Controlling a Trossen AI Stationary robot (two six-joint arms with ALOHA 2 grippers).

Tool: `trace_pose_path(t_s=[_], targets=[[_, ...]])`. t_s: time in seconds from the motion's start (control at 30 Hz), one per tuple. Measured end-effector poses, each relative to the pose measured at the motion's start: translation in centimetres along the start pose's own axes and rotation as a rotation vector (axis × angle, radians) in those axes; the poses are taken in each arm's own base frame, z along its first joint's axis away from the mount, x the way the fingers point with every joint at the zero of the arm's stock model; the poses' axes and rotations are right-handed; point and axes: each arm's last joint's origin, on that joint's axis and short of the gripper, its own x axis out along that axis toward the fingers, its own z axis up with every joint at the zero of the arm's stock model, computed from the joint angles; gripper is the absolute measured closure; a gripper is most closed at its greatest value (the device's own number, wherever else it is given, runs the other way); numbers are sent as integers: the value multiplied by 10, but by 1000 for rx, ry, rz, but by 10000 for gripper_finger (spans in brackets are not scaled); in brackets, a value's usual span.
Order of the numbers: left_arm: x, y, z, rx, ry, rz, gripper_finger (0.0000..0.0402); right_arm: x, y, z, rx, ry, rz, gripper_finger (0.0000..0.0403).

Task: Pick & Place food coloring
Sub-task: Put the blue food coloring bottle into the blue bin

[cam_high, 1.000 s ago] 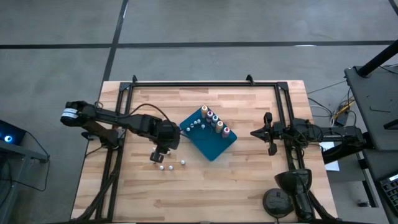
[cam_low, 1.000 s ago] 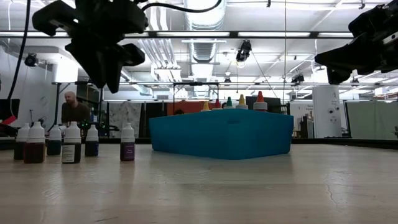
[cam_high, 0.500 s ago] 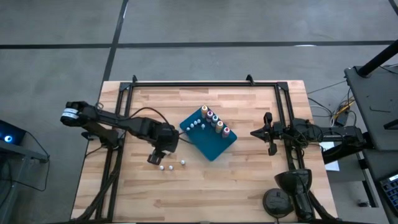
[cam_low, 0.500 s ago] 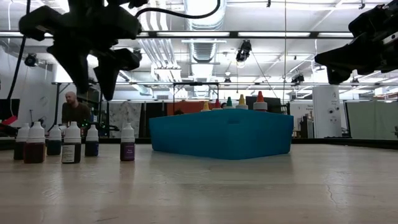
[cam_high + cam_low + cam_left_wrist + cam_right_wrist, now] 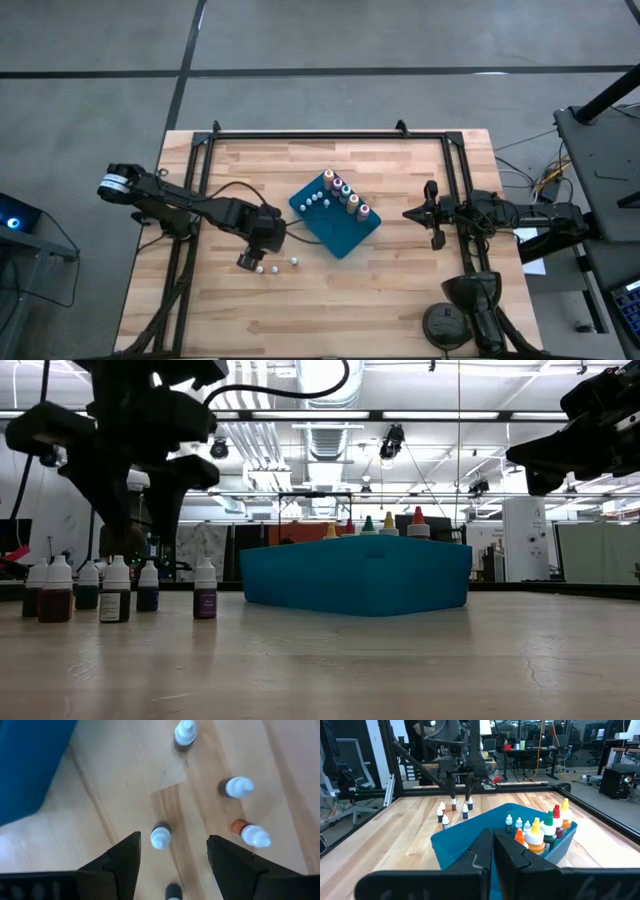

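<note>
Wooden planks of the table (image 5: 400, 290) carried a blue tray (image 5: 338, 232) with coloured-topped food coloring bottles (image 5: 347, 197) and a few white-topped ones along one side, while six more white-topped bottles (image 5: 117, 589) stood loose beside it. Above those, the left gripper (image 5: 247, 259) hung with fingers (image 5: 125, 862) half open and empty. Well away near the table's right edge, the right gripper (image 5: 430, 216) waited with fingers pressed together.

Blue tray (image 5: 30, 760): in the left wrist view only one corner shows; the rest is cut off by the frame edge.
White-topped bottle (image 5: 172, 892): between the left gripper's fingers (image 5: 120, 865), cut off at the edge, only its dark top part visible.
Loose bottles beside the tray (image 5: 270, 268): from above, too small to tell liquid colours.
Tray interior (image 5: 355, 575): at table height, hidden behind its wall; only coloured caps (image 5: 418, 520) clear the rim.
</note>
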Motion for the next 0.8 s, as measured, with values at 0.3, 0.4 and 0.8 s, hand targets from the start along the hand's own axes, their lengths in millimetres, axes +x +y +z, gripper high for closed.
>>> trace_pose_path(t_s=[0.3,0.4,0.8], targets=[[11,1,-9,-3,18,24,203,0,0,0,0,0,0,394],[17,2,-9,-8,19,25,203,0,0,0,-1,0,0,394],[34,9,-7,-32,71,20,203,0,0,0,-2,0,0,394]])
